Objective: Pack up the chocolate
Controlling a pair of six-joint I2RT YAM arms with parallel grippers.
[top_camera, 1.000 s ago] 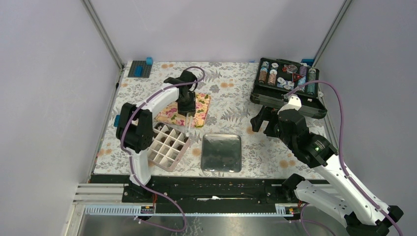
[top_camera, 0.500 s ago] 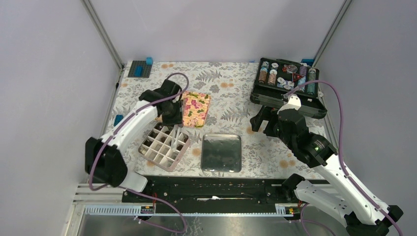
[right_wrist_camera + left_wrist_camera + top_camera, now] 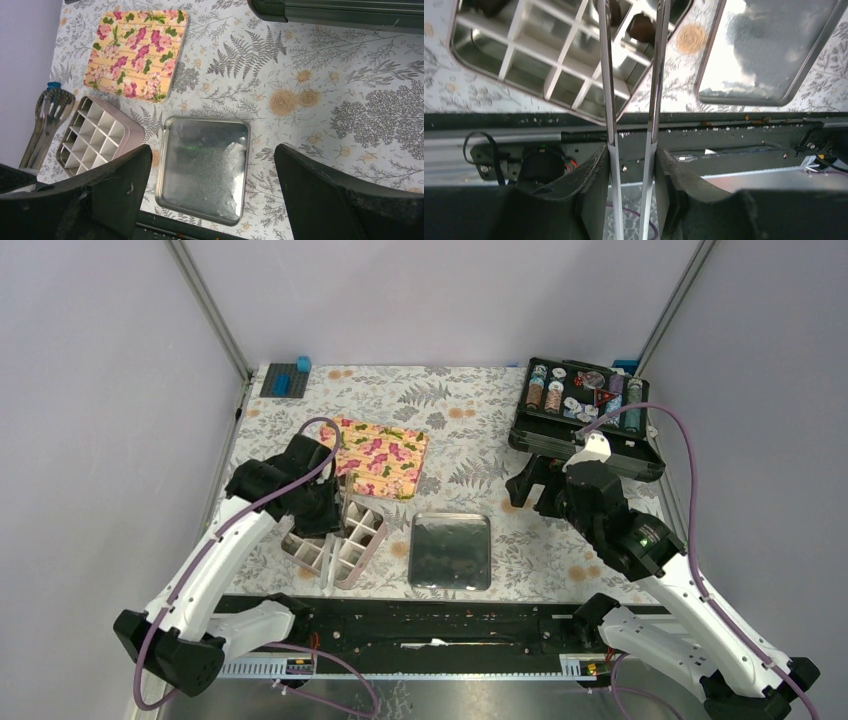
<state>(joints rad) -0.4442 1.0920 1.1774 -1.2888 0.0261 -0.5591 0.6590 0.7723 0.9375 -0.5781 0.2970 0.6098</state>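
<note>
At the gridded box (image 3: 544,47), the left gripper (image 3: 631,165) grasps metal tongs (image 3: 608,100) near chocolate pieces (image 3: 642,27); the right gripper (image 3: 211,150) gapes.

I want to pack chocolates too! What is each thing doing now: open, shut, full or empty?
Left tool: shut on long silver metal tongs.
Right tool: wide open, holding nothing.
Pink gridded box: open, most cells bare.
Small dark brown chocolate pieces: a few sitting in box cells.
Yellow flowered square lid: lying flat, covering nothing.
Silver metal tray: flat, looks empty.
Black chip case: open.
</note>
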